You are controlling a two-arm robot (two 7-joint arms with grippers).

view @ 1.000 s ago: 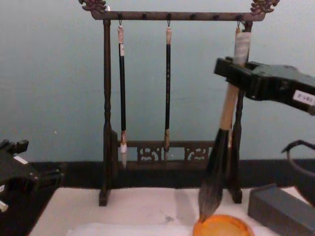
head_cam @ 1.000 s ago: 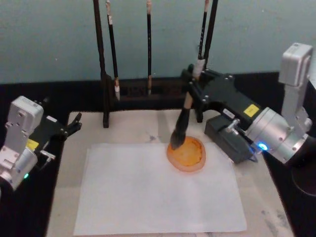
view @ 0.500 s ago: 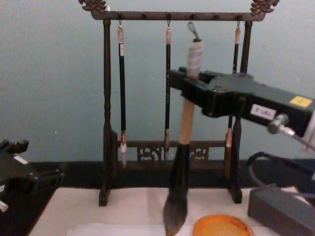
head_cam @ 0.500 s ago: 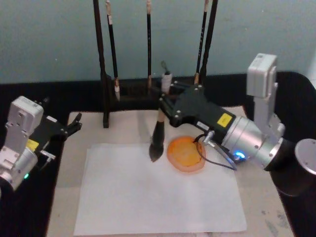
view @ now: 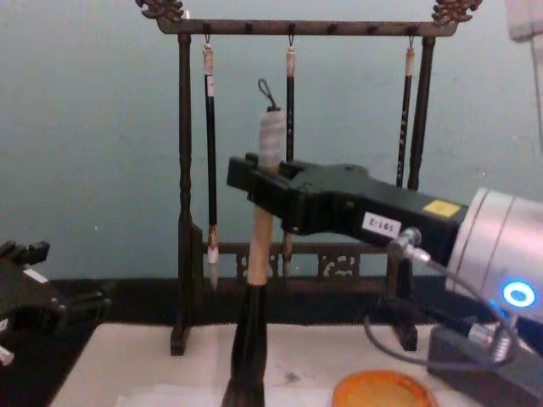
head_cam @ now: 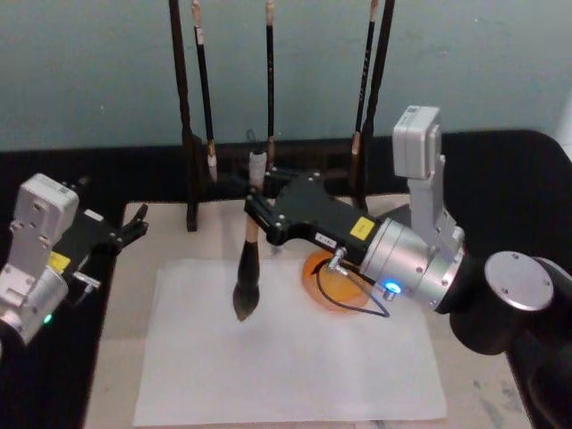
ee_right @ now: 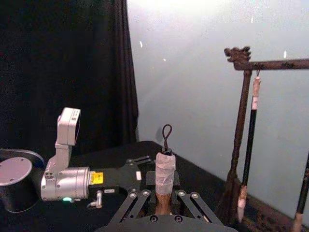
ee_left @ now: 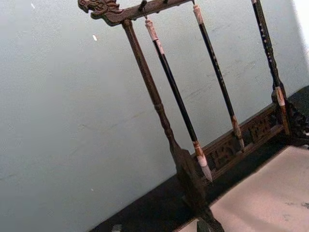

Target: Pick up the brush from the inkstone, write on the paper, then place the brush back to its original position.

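One brush (head_cam: pixel 251 246) is in play, and the right gripper (head_cam: pixel 256 207) holds it. The gripper's two fingers (view: pixel 254 180) are closed on the tan handle just under the white top. The white top and black loop stand above the fingers, while the rest of the handle, the black shaft and the tuft hang below them. The brush is nearly upright, tilted a little. Its tuft is over the far left part of the one sheet of paper (head_cam: pixel 295 357); I cannot tell whether the tip touches the sheet.

The paper lies on a single cream mat (head_cam: pixel 134 268), which covers the middle of the black table (head_cam: pixel 71 165) down toward the near edge. One orange inkstone (view: pixel 382 392) sits at the paper's far edge, just beside the brush on the right and partly behind the right arm. One dark grey block (view: pixel 475 373) lies nearer the table's right edge.

One wooden stand (view: pixel 297 27) runs along the far edge of the mat, with three thin brushes (view: pixel 289 153) hanging from its bar.

The left gripper (head_cam: pixel 136 226) is parked by the table's left edge, well apart from the paper, its fingers apart and holding nothing.
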